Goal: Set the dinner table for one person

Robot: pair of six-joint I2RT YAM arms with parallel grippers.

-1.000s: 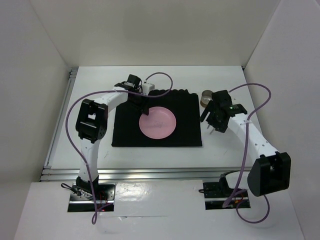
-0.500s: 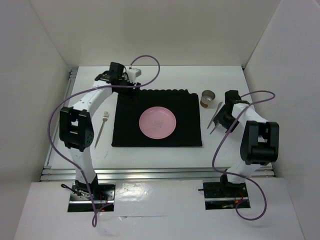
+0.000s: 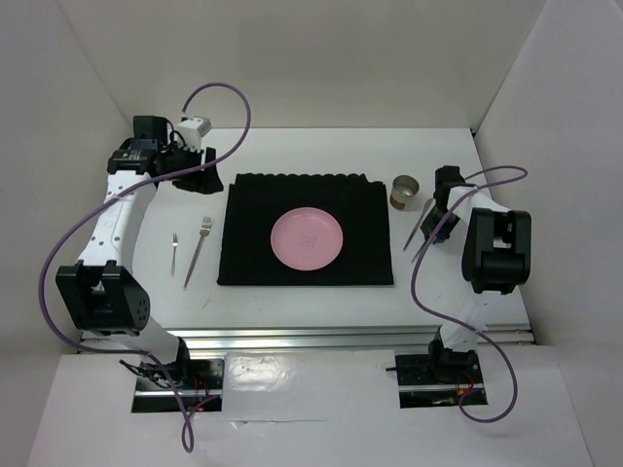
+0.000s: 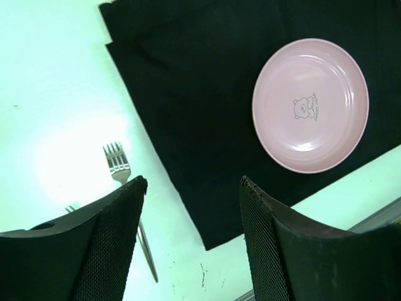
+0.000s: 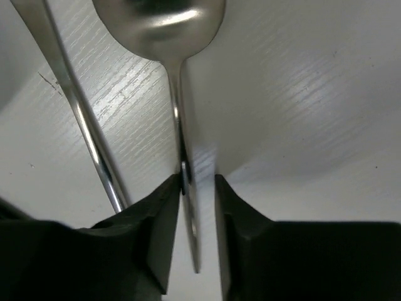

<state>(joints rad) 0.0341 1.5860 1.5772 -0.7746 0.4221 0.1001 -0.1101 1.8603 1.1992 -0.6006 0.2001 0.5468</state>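
On the white dinner table [image 3: 321, 302] lies a black placemat [image 3: 253, 233] [image 4: 207, 94] with a pink plate [image 3: 307, 239] [image 4: 310, 103] on it. A fork [image 3: 199, 251] [image 4: 118, 164] and a shorter utensil [image 3: 174, 255] lie left of the mat. My left gripper [image 3: 195, 170] [image 4: 193, 182] hangs open and empty above the table's far left. A spoon [image 5: 178, 94] and a second handle [image 5: 81, 119] lie right of the mat. My right gripper [image 3: 438, 216] [image 5: 197, 179] straddles the spoon's handle. Its jaws are narrow: one finger touches the handle and a slit shows at the other.
A small brown-and-silver cup [image 3: 404, 191] stands beyond the mat's far right corner, close to the right gripper. Silver rails [image 3: 292, 336] run along the table's near and left edges. White walls enclose the table on three sides.
The left arm swung from the mat's far edge to the far left corner, uncovering the fork, then a shorter utensil beside it. The right gripper dropped onto the spoon and its jaws narrowed.
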